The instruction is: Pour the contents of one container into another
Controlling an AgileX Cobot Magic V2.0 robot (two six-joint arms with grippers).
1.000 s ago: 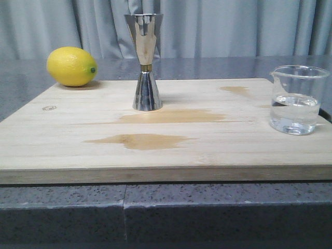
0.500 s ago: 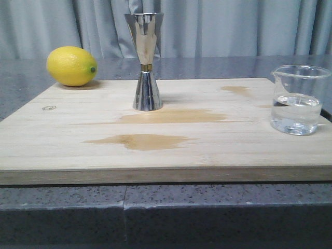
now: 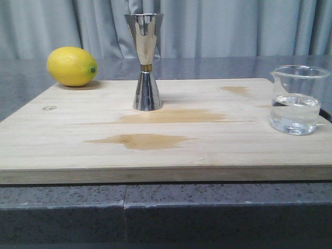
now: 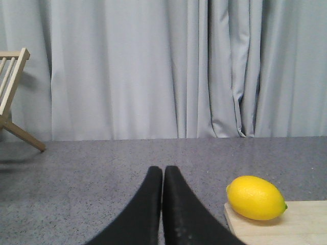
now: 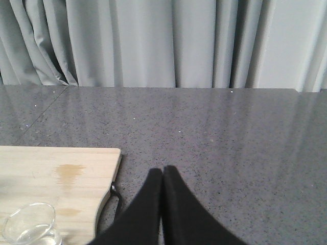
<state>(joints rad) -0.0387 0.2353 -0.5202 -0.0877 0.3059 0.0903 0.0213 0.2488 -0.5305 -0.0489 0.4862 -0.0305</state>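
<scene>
Nothing was really done on the pour yet, as far as I could tell. The glass beaker (image 3: 299,99) sat upright at the right edge of the wooden board (image 3: 171,155), about half full of clear liquid, and nobody was touching it. The steel jigger (image 3: 145,62) stood upright toward the back edge of the board, left of the middle, well apart from the beaker. Whether it had anything in it I couldn't say — the top cup is opaque from that angle.

Both arms were off to the sides and not in the front view at all. The left gripper (image 4: 162,171) had its fingers pressed together with nothing between them, hanging over the grey counter (image 4: 102,168) beside the board's back left corner, where the lemon (image 4: 255,197) sat. The right gripper (image 5: 163,171) was also pinched closed and empty, over the counter past the board's right edge, with the beaker just showing in its view.

So my read: grab, lift, carry and tip all still left.

Compared with half a second back, basically no change — the beaker seemed to sit a hair differently at the right edge, the liquid maybe wobbling, but jigger, lemon and the darker stains (image 3: 140,140) on the board matched.
</scene>
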